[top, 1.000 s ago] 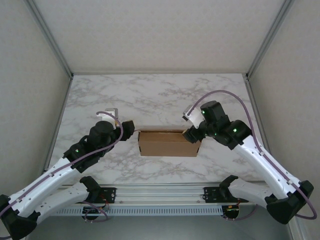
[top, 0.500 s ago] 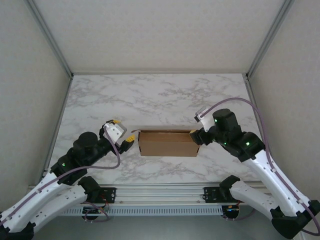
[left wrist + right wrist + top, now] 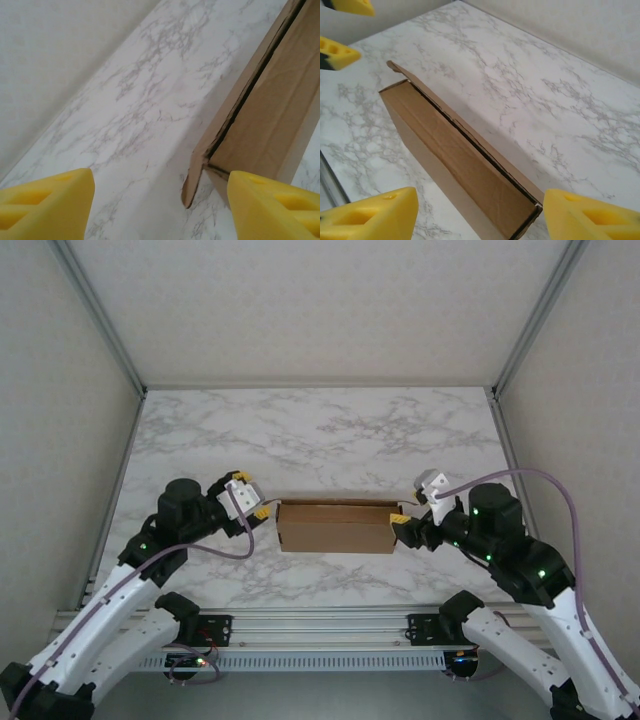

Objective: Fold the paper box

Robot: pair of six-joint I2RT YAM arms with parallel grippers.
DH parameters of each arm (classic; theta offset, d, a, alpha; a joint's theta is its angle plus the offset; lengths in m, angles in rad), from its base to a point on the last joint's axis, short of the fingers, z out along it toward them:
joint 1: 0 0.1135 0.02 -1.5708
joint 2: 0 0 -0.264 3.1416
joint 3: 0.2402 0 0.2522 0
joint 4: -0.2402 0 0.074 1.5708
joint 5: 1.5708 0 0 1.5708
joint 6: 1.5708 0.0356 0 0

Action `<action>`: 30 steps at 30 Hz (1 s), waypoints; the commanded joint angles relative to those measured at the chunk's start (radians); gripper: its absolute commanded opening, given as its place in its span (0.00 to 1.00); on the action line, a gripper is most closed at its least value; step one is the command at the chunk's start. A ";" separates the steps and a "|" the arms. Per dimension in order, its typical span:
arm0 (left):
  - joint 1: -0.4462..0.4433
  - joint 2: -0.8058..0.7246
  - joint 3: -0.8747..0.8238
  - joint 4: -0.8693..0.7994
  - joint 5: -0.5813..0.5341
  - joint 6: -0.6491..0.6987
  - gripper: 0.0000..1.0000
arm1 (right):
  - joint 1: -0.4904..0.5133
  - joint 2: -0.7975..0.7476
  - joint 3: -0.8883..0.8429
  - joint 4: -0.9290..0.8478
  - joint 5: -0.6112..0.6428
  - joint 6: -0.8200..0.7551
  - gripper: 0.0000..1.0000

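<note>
The paper box [image 3: 335, 527] lies closed on the marble table [image 3: 300, 430], a shallow brown cardboard box with its long side across the view. My left gripper [image 3: 262, 510] stands open just off the box's left end. In the left wrist view its yellow fingertips [image 3: 47, 205] are wide apart, and the box [image 3: 270, 110] lies ahead on the right with a small tab [image 3: 192, 180] sticking out at its corner. My right gripper [image 3: 402, 523] is open at the box's right end. In the right wrist view the box [image 3: 455, 155] runs away from between its spread fingertips [image 3: 592, 215], without touching them.
Metal frame posts [image 3: 110, 340] and pale walls close in the table on the left, right and back. A rail [image 3: 320, 625] with both arm bases runs along the near edge. The left gripper's yellow fingers [image 3: 337, 52] show in the right wrist view's top left corner.
The right arm has drawn back off the box's right end, the right gripper shifting right and nearer, the left wrist swinging down beside the left end. The box has stayed in place.
</note>
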 commanded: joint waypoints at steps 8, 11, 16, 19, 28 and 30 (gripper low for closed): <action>0.057 0.106 0.055 -0.011 0.260 0.089 0.67 | 0.018 -0.078 -0.060 -0.009 -0.010 0.013 0.68; 0.057 0.116 0.062 -0.026 0.234 0.111 0.67 | 0.022 -0.086 -0.067 -0.010 -0.009 0.015 0.68; 0.060 0.151 0.059 -0.022 0.202 0.135 0.62 | 0.023 -0.094 -0.079 -0.007 -0.008 0.015 0.68; 0.060 0.173 0.059 -0.027 0.215 0.138 0.56 | 0.022 -0.095 -0.078 -0.009 0.000 0.013 0.68; 0.060 0.181 0.038 0.011 0.210 0.116 0.33 | 0.022 -0.081 -0.091 -0.025 0.041 0.002 0.67; 0.059 0.182 0.035 0.013 0.209 0.115 0.27 | 0.023 -0.081 -0.090 -0.028 0.059 -0.001 0.67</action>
